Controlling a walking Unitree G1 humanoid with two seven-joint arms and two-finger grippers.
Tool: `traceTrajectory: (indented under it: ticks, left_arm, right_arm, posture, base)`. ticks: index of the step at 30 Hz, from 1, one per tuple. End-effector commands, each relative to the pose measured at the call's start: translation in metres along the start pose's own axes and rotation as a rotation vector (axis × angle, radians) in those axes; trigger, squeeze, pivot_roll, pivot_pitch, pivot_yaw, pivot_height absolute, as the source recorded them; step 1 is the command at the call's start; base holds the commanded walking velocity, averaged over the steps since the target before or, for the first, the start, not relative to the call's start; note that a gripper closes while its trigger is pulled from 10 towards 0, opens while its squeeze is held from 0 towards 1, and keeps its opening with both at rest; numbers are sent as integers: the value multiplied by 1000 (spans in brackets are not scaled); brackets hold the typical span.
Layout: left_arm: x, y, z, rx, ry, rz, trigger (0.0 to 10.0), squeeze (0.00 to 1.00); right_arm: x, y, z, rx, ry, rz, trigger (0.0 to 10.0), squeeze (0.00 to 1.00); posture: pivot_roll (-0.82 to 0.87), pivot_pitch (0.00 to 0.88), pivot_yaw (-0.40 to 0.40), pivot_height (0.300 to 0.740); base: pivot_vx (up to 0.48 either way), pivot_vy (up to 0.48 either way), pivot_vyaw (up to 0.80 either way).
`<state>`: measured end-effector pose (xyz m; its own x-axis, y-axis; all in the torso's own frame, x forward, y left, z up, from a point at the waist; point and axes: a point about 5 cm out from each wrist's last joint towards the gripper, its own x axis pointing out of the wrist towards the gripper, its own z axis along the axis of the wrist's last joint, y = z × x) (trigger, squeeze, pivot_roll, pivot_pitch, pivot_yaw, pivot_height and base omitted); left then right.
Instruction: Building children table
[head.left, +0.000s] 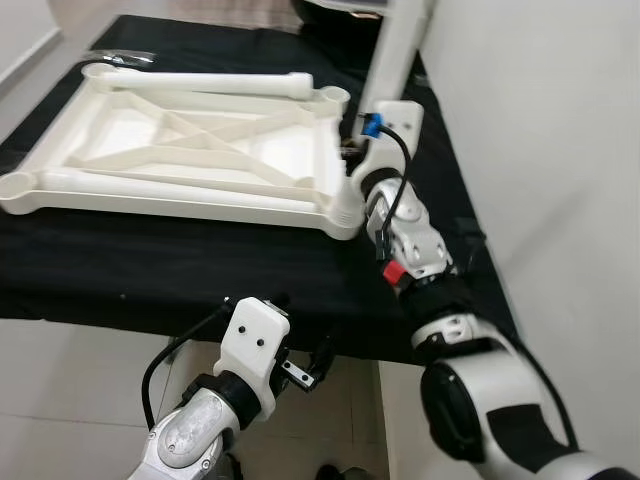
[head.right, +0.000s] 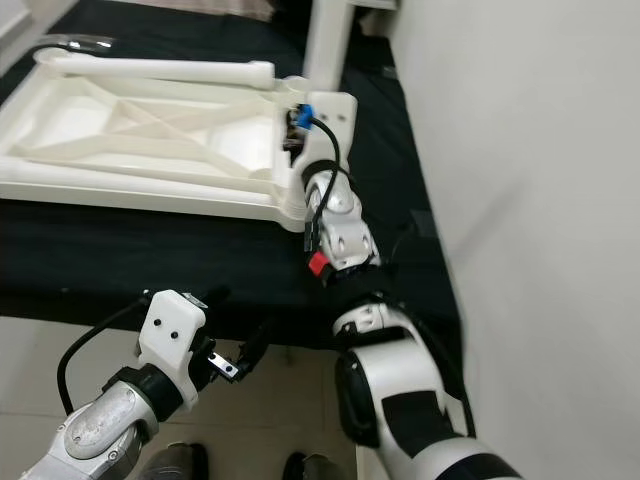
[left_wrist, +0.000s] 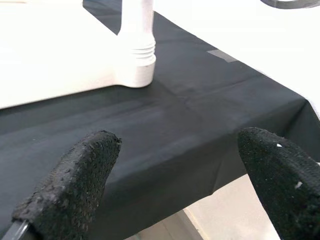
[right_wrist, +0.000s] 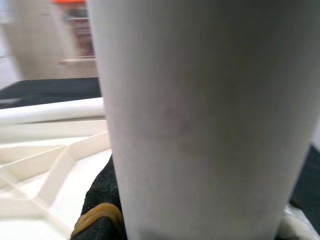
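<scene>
You are looking at a raised surface covered by a black cloth (head.left: 180, 265), which is hanging over the near edge above a pale tiled floor (head.left: 70, 390). Lying directly on the cloth is the white plastic tabletop (head.left: 190, 150), turned underside up so its diagonal ribs are facing you. A loose white leg (head.left: 215, 83) is lying across the tabletop's far side. At the near right corner socket, another white leg (head.left: 398, 50) is standing upright. A grey patch (left_wrist: 221, 55) is sitting on the cloth beyond that corner.
</scene>
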<state>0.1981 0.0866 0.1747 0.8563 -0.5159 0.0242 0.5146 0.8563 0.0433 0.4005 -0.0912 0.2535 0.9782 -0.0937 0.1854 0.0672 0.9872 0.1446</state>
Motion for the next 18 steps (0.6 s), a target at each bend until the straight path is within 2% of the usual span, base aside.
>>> traceTrajectory:
  ticks: [1,3,5,7,11,12,13,14,15,18]
  left_arm:
    - [1,0,-4,9,16,-2,10000,0]
    - [1,0,-4,9,16,-2,10000,0]
    - [1,-1,-4,8,16,1,10000,0]
    - [1,-1,-4,9,17,0,10000,0]
    - [0,-1,-4,7,17,-1,10000,0]
    - [0,-1,-5,5,18,0,10000,0]
    - [0,-1,-5,5,18,0,10000,0]
    - [0,-1,-5,5,19,-1,10000,0]
    - [-1,-1,-6,1,23,-2,10000,0]
    - [-2,-1,-7,-1,27,-3,10000,0]
  right_arm:
    - [-7,-21,-25,13,101,-271,0,0]
    - [-7,-21,-25,13,101,-271,0,0]
    - [-8,-14,-26,33,111,-351,0,0]
    - [-9,-11,-26,47,122,-377,0,0]
    - [-9,-7,-26,57,131,-393,0,0]
    - [-9,-3,-23,58,118,-369,10000,0]
    - [-9,-3,-23,58,118,-369,10000,0]
    - [-8,2,-18,71,84,-302,10000,1000]
    - [-8,6,-8,84,24,-193,10000,1000]
    - [-7,3,-5,70,2,-169,10000,1000]
  posture:
    - [131,151,-123,740]
    - [131,151,-123,740]
    - [135,148,-124,740]
    - [138,146,-124,740]
    - [139,147,-125,740]
    - [138,147,-123,740]
    - [138,147,-123,740]
    - [134,147,-124,740]
    - [130,146,-123,740]
    - [124,143,-124,740]
  base:
    - [0,0,0]
    - [0,0,0]
    - [0,0,0]
    - [0,0,0]
    - [0,0,0]
    - [0,0,0]
    - [0,0,0]
    - [0,0,0]
    - [0,0,0]
    - [0,0,0]
